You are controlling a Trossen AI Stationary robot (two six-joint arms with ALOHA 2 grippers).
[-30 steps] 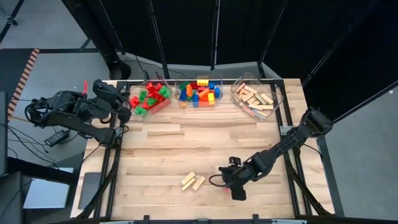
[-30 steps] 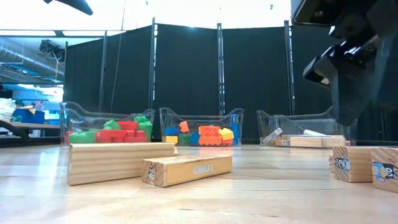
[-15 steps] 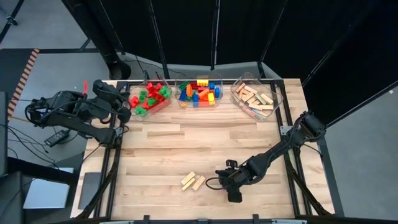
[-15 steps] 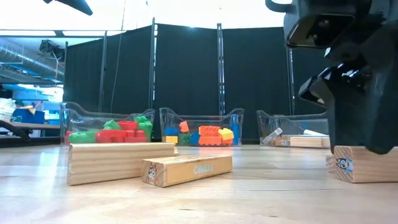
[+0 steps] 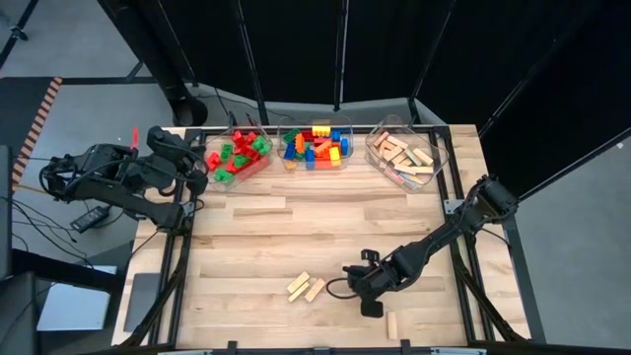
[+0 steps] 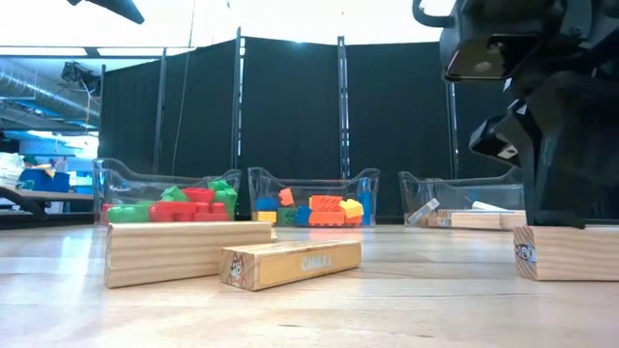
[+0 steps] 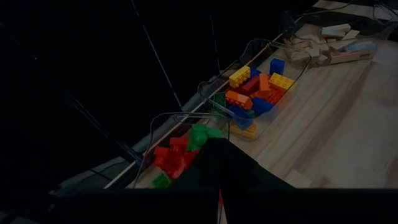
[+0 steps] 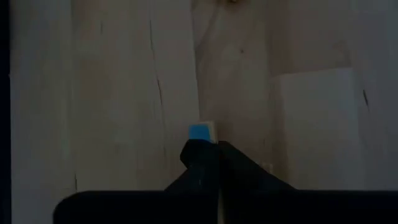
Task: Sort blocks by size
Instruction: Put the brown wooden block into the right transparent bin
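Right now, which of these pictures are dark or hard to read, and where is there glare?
Left wrist view: dim overall, though the coloured blocks in their bins still show. Low view: the area above the black curtains is washed out white. Right wrist view: pale and soft, the right gripper only a dark shape. High view: evenly lit.

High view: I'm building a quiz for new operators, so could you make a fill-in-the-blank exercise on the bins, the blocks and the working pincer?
The right bin holds tan bars made of ___.
The left bin holds bricks that are red and ___.
On the open table, left of the right pincer, ___ loose bars lie side by side.
The right pincer's fingers are ___.
Missing words: wood; green; three; shut.
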